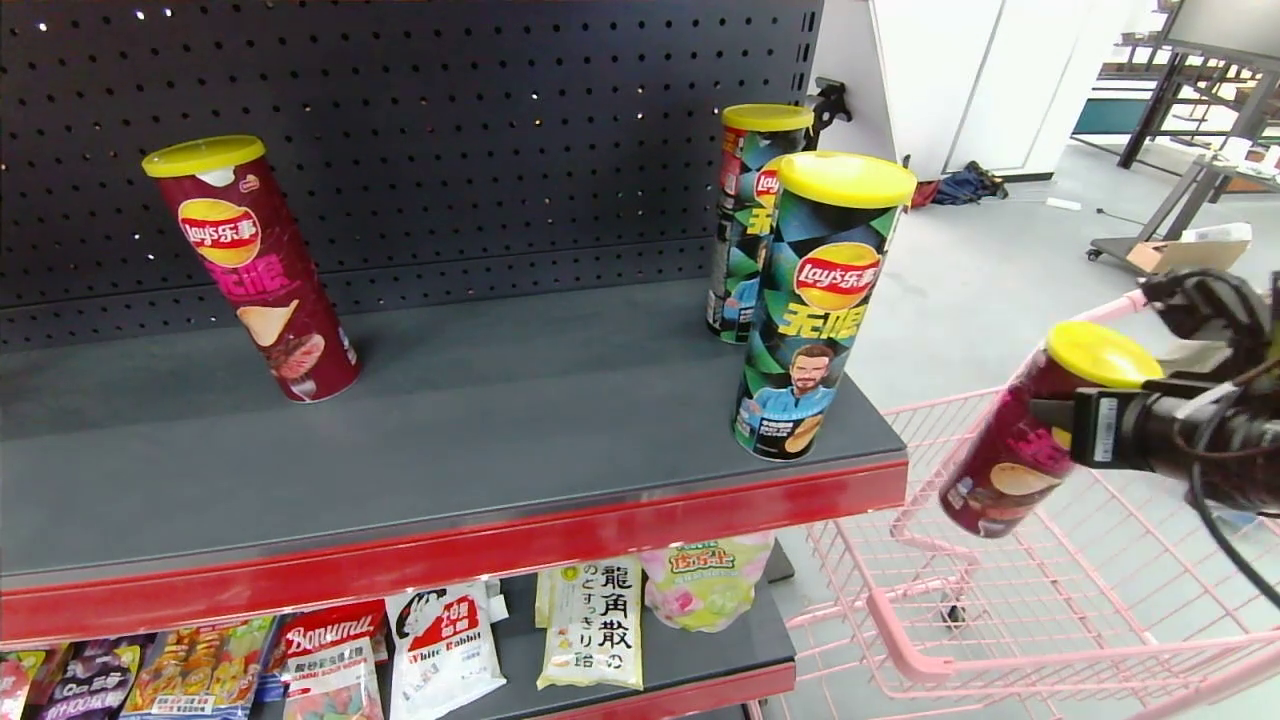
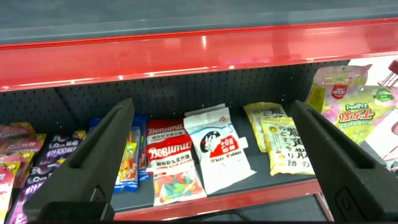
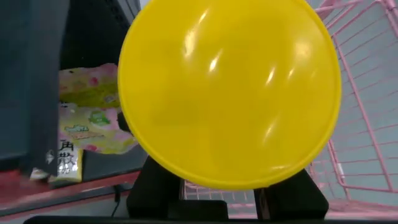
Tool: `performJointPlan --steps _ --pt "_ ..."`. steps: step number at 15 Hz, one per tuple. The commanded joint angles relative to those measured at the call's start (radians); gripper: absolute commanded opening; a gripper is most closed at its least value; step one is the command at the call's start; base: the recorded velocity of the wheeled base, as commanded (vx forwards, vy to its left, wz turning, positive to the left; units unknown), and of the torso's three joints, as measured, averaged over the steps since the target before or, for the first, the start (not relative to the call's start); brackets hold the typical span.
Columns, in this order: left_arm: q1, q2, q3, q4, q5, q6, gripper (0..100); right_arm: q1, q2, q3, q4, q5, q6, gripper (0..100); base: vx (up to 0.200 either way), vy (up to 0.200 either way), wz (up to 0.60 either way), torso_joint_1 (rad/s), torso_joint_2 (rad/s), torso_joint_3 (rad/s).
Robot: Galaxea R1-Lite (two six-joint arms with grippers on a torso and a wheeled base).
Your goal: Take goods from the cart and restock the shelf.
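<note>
- Right gripper point(image 1: 1062, 432) is clamped round a maroon chip can point(image 1: 1005, 475), just off the right end of the shelf point(image 1: 450, 420), over the pink cart point(image 1: 1000, 620).
- Can's tilted and probably clear of the shelf edge, hard to tell.
- Left gripper point(image 2: 212, 104) hangs wide open under the shelf's top board, facing the snack bags point(image 2: 217, 149).

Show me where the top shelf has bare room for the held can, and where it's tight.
Widest bare patch: top shelf between the standing maroon can at left and the two green cans at its right end, forward to the red lip. Crowded: beside the green cans, and the lower shelf full of snack bags.
</note>
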Motion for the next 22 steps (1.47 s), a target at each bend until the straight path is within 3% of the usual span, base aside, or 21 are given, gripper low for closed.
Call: performJointPlan --steps 1,5,10,16,22 --pt "0.0 0.0 0.0 0.001 0.0 0.0 100 0.036 -0.316 -0.046 0.209 -0.014 -0.019 0 0.0 0.0 0.0 0.0 0.0 0.0" --pt "0.0 0.0 0.0 -0.001 0.0 0.0 100 0.033 -0.652 -0.009 0.474 0.053 -0.07 0 0.0 0.0 0.0 0.0 0.0 0.0" --pt "0.0 0.0 0.0 -0.001 0.0 0.0 100 -0.061 -0.76 0.095 0.493 0.027 -0.124 0 0.0 0.0 0.0 0.0 0.0 0.0" --pt "0.0 0.0 0.0 -0.001 0.0 0.0 100 -0.061 -0.806 0.124 0.499 0.035 -0.15 0 0.0 0.0 0.0 0.0 0.0 0.0" --pt "0.0 0.0 0.0 -0.001 0.0 0.0 100 -0.053 -0.83 0.166 0.493 0.036 -0.151 0 0.0 0.0 0.0 0.171 -0.45 -0.273"
